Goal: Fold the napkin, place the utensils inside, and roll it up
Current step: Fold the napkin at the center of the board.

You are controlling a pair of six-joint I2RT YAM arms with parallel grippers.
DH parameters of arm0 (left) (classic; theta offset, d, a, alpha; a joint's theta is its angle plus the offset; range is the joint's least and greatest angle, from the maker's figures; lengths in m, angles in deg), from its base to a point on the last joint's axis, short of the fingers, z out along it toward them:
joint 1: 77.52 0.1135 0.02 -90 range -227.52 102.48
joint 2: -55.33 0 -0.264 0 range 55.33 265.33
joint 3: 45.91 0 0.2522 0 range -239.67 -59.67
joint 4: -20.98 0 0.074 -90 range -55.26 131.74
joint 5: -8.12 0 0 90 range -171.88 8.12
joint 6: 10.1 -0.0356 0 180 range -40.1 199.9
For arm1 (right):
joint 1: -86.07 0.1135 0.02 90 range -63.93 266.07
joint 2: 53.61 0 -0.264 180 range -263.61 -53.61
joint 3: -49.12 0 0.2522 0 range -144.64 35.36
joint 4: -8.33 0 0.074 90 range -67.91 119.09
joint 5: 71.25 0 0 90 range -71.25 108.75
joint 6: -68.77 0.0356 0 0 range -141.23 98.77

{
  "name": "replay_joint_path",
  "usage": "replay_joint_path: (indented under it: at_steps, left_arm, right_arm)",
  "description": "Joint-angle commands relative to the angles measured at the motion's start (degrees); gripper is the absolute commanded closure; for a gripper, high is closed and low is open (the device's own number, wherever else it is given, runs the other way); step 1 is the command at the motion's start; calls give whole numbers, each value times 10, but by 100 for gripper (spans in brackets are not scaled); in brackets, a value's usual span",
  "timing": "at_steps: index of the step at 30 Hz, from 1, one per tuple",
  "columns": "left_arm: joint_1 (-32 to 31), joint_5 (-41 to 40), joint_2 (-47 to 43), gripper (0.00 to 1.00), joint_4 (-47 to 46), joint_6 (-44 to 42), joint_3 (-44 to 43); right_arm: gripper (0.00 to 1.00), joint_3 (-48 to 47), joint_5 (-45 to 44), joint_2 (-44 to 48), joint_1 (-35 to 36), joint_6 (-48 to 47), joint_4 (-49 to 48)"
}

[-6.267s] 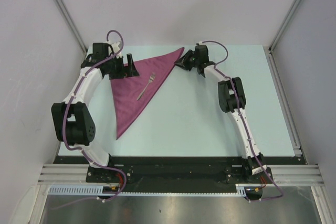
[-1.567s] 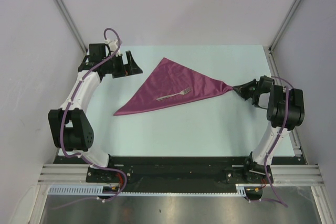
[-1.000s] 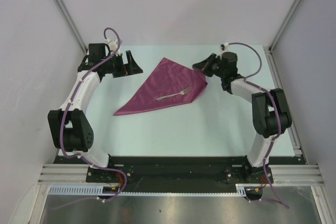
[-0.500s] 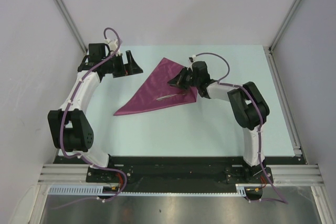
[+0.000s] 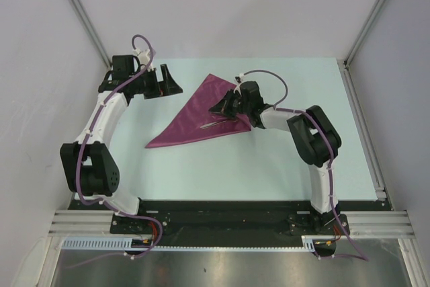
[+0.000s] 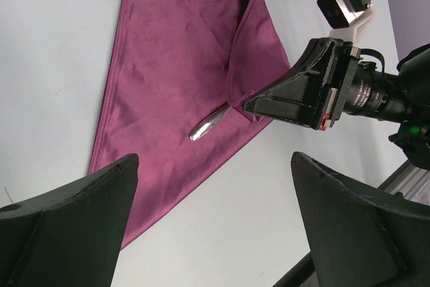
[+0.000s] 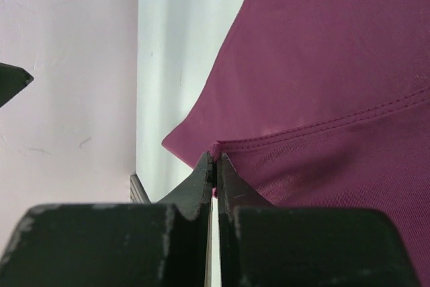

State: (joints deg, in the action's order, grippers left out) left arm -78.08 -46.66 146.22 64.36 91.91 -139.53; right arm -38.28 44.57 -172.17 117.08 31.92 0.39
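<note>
The maroon napkin (image 5: 195, 115) lies on the table as a folded triangle, its right corner turned back over the middle. It also shows in the left wrist view (image 6: 175, 78) and the right wrist view (image 7: 336, 65). My right gripper (image 5: 218, 107) is shut on the napkin's corner (image 7: 216, 147) and holds it over the utensil. The silvery utensil (image 5: 213, 124) is mostly covered; only its handle end (image 6: 207, 124) shows from under the flap. My left gripper (image 5: 169, 84) is open and empty at the table's back left, apart from the napkin.
The pale table (image 5: 269, 159) is bounded by grey walls on three sides. A metal rail (image 5: 363, 126) runs along the right edge. The black base bar (image 5: 222, 216) lies at the near edge.
My right gripper has carried the napkin's right corner leftward, folding it over the utensil and covering most of it. The left arm has moved only a little.
</note>
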Motion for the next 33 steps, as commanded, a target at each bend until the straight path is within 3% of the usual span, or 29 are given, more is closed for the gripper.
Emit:
replay_joint_path:
  at_steps: [1,17,18,19,21,22,24,25,28,33]
  left_arm:
    - [3,17,-27,0,-18,2,2]
    - [3,15,-27,0,-20,4,4]
    - [3,14,-27,0,-19,3,4]
    - [3,13,-27,0,-20,4,5]
    - [3,8,-27,0,-21,5,6]
    - [3,6,-30,0,-22,5,7]
    - [3,-5,-31,1,-28,8,11]
    - [3,-8,-33,0,-30,9,13]
    - [3,-20,-37,0,-40,15,23]
    - [3,-37,-41,0,-66,32,38]
  right_arm:
    - [100,-4,6,-8,10,2,-17]
    - [97,-8,-7,-53,34,3,-25]
    - [91,-6,-8,-53,35,-1,-24]
    - [78,-6,-6,-53,35,-1,-24]
    - [66,-5,4,-48,36,-3,-30]
    - [54,-5,10,-45,36,-5,-34]
    - [48,-11,35,-31,36,-20,-39]
    - [35,-20,47,-25,35,-28,-37]
    - [30,-14,63,23,33,-63,-13]
    - [29,19,24,97,13,-131,57]
